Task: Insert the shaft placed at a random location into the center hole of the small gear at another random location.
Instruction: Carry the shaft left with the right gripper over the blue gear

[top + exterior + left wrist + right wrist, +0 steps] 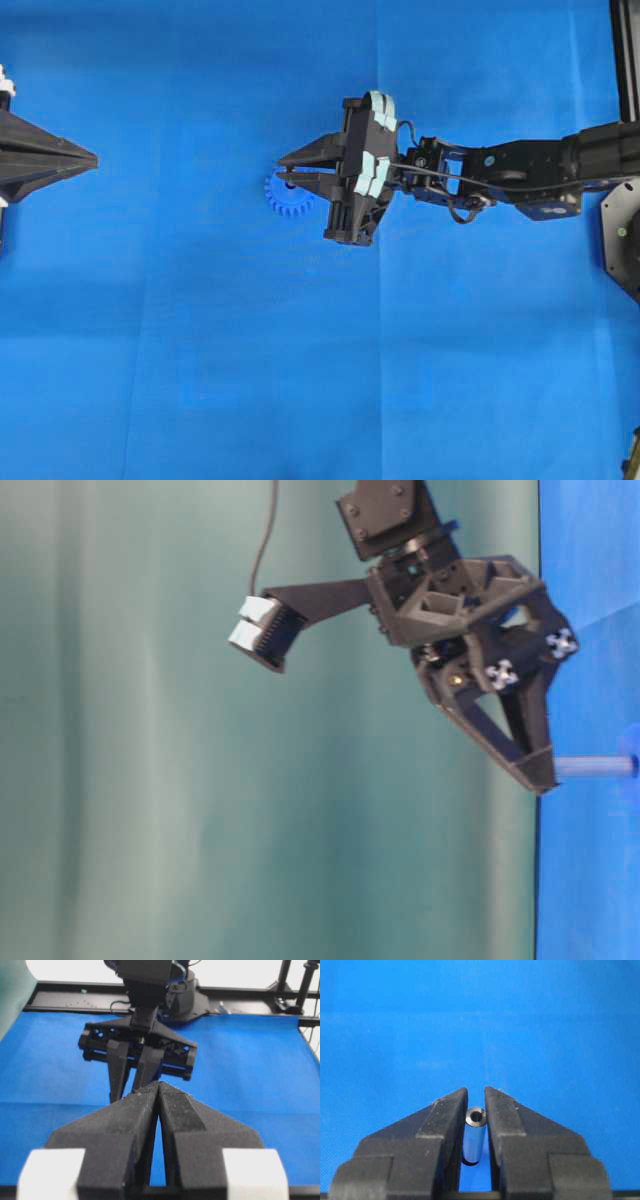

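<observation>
Overhead, the right gripper [287,178] at centre frame sits over the small gear [290,196], in the left wrist view the left gripper [158,1091] shows pressed-together fingers, and the right wrist view shows the shaft [474,1132] pinched between 2 fingers [445,1120].

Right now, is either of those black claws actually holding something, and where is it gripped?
Yes. The right tool pinches the shaft by its sides, at its top end, the shiny round end sitting between the tips. The left tool is shut and holds nothing.
</observation>
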### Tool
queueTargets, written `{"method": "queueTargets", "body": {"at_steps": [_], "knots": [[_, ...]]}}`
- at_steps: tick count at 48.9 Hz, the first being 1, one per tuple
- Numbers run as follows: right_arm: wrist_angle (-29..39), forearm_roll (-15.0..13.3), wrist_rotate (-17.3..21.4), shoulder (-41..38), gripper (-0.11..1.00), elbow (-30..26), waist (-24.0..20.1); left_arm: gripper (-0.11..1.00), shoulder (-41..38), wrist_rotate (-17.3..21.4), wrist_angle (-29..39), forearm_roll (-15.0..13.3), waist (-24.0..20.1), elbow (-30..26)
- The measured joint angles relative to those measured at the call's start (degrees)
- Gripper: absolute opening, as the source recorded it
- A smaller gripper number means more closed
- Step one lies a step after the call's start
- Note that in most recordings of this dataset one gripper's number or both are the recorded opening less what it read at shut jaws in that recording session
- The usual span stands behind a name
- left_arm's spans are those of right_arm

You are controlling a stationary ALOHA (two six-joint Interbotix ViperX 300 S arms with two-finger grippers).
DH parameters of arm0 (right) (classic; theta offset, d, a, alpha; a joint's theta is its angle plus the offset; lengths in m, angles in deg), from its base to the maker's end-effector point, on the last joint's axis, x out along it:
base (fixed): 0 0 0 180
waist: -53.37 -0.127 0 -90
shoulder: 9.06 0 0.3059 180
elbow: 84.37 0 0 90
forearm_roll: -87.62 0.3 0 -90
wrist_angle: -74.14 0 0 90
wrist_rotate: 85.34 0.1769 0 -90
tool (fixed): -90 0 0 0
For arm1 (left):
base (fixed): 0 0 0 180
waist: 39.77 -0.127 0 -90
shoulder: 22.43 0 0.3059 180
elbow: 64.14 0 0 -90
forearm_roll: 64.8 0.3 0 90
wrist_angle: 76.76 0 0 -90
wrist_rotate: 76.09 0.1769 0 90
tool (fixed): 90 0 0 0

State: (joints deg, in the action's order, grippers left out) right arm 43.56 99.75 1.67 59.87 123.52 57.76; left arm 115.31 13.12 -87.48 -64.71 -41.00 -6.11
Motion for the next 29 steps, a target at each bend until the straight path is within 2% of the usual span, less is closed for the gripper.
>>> {"method": "queueTargets", "body": {"at_steps": [29], "knots": [[-1.2, 0.4, 1.2, -3.5, 0.02, 0.1, -0.3, 0.00, 0.0, 0.0, 0.0, 0.0, 0.0, 0.2]]}}
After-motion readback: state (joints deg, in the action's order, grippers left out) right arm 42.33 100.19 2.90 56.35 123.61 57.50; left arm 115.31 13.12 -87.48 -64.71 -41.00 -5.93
